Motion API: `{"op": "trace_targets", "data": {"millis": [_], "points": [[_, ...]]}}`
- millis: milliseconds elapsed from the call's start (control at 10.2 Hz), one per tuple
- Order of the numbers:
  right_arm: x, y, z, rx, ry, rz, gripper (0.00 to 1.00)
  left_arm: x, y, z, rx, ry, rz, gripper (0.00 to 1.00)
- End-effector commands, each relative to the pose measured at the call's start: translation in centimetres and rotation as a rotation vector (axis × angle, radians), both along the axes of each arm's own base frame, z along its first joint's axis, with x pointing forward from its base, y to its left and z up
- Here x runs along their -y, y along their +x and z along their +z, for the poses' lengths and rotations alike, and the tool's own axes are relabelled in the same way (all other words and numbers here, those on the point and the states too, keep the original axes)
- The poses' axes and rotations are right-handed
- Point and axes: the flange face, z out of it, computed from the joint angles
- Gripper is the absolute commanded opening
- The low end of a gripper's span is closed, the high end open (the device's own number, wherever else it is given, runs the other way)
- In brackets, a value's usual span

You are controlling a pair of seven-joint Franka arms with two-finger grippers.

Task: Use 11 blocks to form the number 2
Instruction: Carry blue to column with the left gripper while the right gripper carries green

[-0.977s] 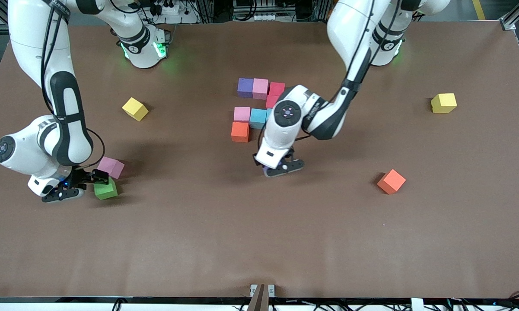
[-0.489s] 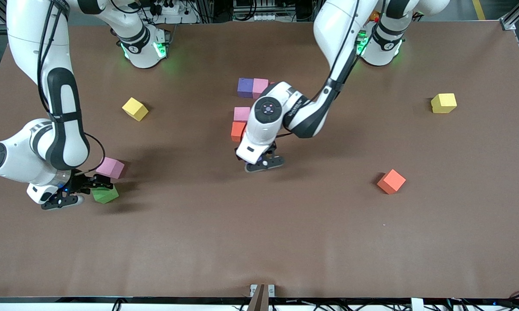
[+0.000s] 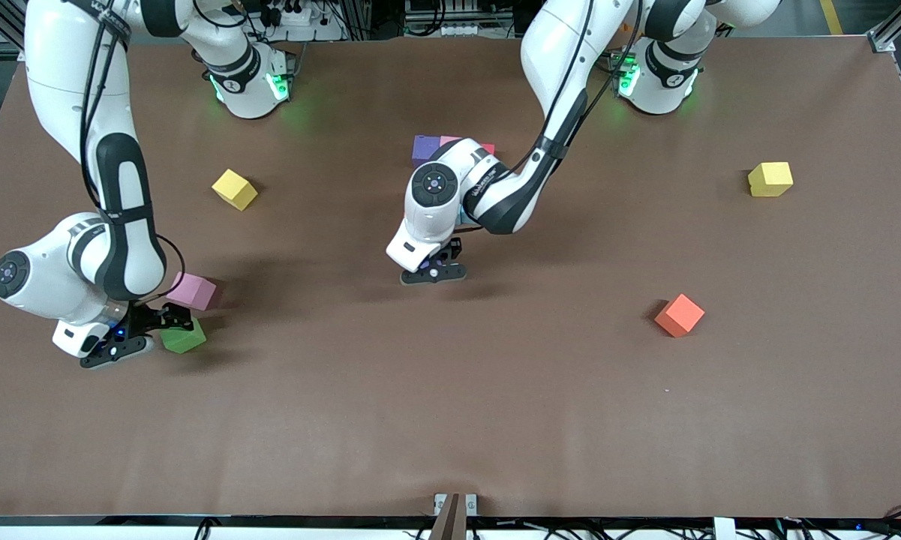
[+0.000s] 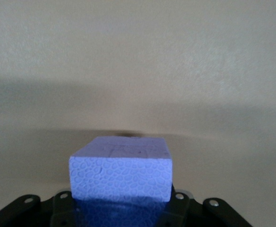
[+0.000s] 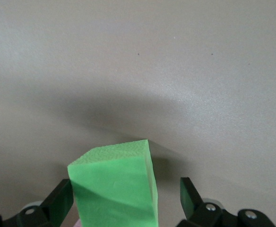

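Left hand [image 3: 433, 271] is clamped on a purple block [image 4: 120, 168], held low over the middle of the surface, just off the edge of the part-built 2 [image 3: 450, 146] that faces the front camera. In the left wrist view the block sits square between the fingers, its top face level, the bare surface just below it.

These blocks look like light, matte foam: easy to lift, slightly squashy, grippy rather than slick, and not fragile. I judge the best hold is across two flat opposite faces, near mid-height, with only mild pressure so the cube does not bulge or twist.

Right hand [image 3: 157, 324], near the right arm's end of the surface, is spread wide around the green block [image 3: 183, 337], a finger [image 5: 61, 203] on each side but with a clear gap at one side, so it is not yet gripping. That block looks turned and tipped between the fingers, one corner forward, so the fingers would meet edges, not faces; it may swivel as they shut.

A pink block [image 3: 193, 291] lies just beside the green one, farther from the front camera. An orange block [image 3: 679, 315] sits alone toward the left arm's end. Most of the 2 is hidden under the left arm; only a purple, a pink and a red top edge and a bit of a light-blue block show. Two yellow cubes [image 3: 234, 189] [image 3: 770, 178] lie well apart, one toward each end.
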Motion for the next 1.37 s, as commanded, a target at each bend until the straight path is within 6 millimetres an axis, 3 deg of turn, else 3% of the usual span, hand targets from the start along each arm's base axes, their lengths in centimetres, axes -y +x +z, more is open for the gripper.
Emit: {"op": "trace_targets", "data": {"millis": [0,195,684,782,1075,1270], "points": [[0.3,-0.6,-0.8,0.014,0.003,0.023,1.00,1.1,-0.2,-0.5,0.001,0.012,-0.027,0.17],[0.4,-0.7,-1.0,0.013,0.005,0.026,0.99,1.4,-0.7,-0.7,0.008,0.023,-0.041,0.17],[0.0,-0.4,-0.7,0.020,0.006,0.034,0.24,2.6,-0.6,-0.4,0.039,0.001,-0.163,0.17],[-0.7,0.0,-0.2,0.029,0.008,0.045,0.18,2.6,-0.7,-0.6,0.035,-0.001,-0.164,0.17],[-2.3,2.8,3.4,0.087,0.022,0.067,0.17,3.3,-1.5,-0.7,0.036,-0.001,-0.180,0.17],[-4.0,4.8,6.8,0.096,0.061,0.076,0.16,3.2,-1.5,-1.0,0.038,0.008,-0.185,0.18]]}}
